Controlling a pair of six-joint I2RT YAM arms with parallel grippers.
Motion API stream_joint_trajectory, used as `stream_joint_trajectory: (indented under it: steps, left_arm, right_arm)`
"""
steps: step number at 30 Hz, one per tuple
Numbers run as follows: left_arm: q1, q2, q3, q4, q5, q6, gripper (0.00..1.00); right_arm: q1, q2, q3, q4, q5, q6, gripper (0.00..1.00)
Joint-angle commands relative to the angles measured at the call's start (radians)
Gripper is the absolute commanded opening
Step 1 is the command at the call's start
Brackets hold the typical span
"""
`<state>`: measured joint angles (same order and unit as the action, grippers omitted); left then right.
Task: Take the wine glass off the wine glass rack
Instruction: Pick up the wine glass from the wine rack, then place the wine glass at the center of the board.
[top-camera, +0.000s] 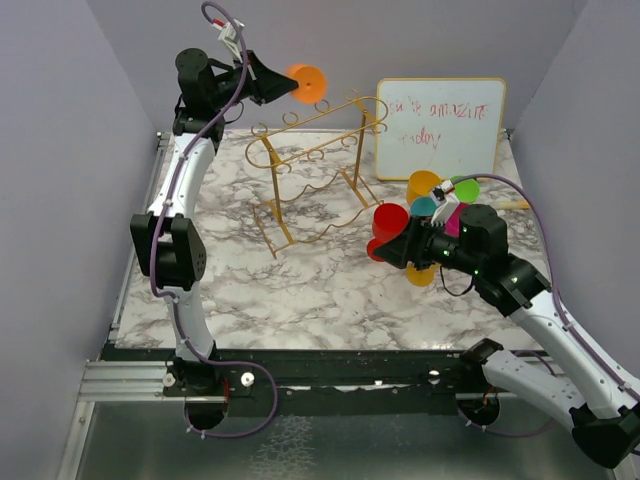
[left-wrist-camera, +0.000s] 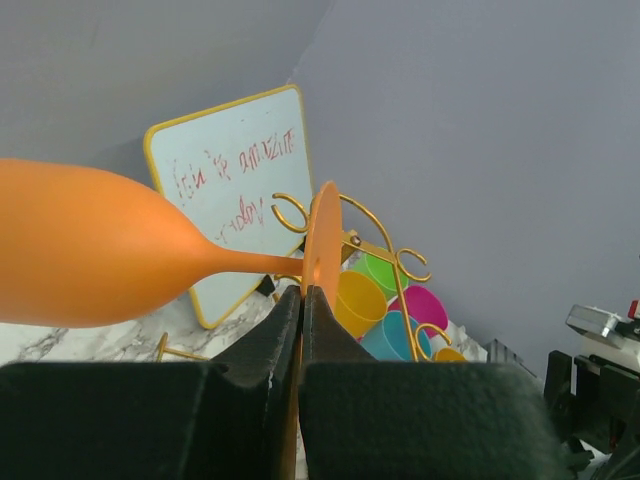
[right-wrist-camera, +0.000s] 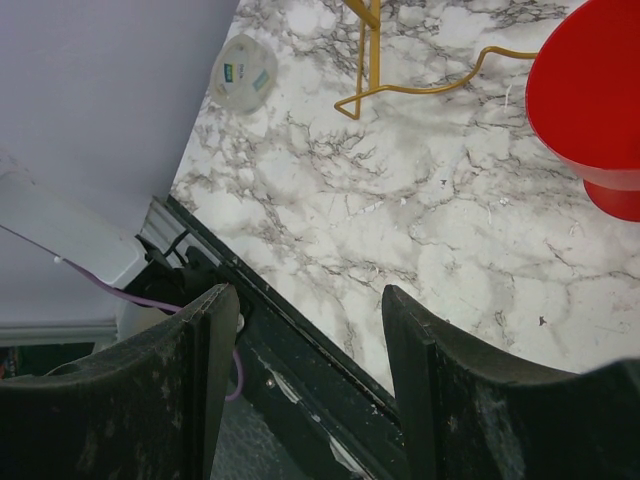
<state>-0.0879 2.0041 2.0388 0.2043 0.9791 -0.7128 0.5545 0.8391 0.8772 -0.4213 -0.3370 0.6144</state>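
Note:
The orange wine glass (left-wrist-camera: 90, 250) lies sideways in the air, and my left gripper (left-wrist-camera: 302, 300) is shut on its round foot (left-wrist-camera: 322, 240). In the top view the glass (top-camera: 307, 82) sits at the far upper end of the gold wire wine glass rack (top-camera: 310, 170), level with its top rail; I cannot tell if they touch. The left gripper (top-camera: 283, 86) is raised high at the back left. The rack's scroll ends (left-wrist-camera: 385, 240) show just behind the foot. My right gripper (top-camera: 397, 250) is open and empty near a red cup (top-camera: 390, 222), right of the rack's foot.
A white-board (top-camera: 440, 127) with red writing leans against the back wall at the right. Several coloured cups (top-camera: 432, 195) cluster in front of it, by the right arm. A roll of tape (right-wrist-camera: 243, 72) lies at the table's left edge. The red cup (right-wrist-camera: 590, 110) is close to the right fingers.

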Motion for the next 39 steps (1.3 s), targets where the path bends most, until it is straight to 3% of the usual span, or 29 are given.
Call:
stream_joint_trajectory:
  steps: [1,5,12,16,22,32,39]
  left_arm:
    - [0.018,-0.094,-0.035,0.051,-0.069,0.054,0.00]
    - [0.032,-0.182,-0.101,-0.020,-0.196,0.170,0.00]
    - [0.146,-0.398,-0.381,0.008,-0.373,0.182,0.00]
    - [0.181,-0.558,-0.549,0.008,-0.551,0.282,0.00]
    - [0.212,-0.735,-0.684,-0.124,-0.748,0.392,0.00]
    - [0.212,-1.041,-1.017,-0.254,-0.746,0.365,0.00]
    - [0.212,-1.205,-1.118,-0.411,-0.692,0.371,0.00]
  right_arm:
    - [0.001,-0.017,-0.018,-0.003,0.008,0.008,0.65]
    - [0.001,-0.018,-0.020,0.003,0.007,0.009,0.65]
    - [0.001,-0.011,-0.012,0.018,-0.008,0.000,0.65]
    - [0.001,-0.014,-0.012,0.040,-0.024,-0.014,0.66]
    - [0.001,-0.004,-0.032,0.107,-0.037,-0.015,0.66]
    - [0.001,0.031,0.008,0.059,-0.016,-0.036,0.66]
    - [0.001,0.017,-0.027,0.125,0.013,-0.011,0.66]
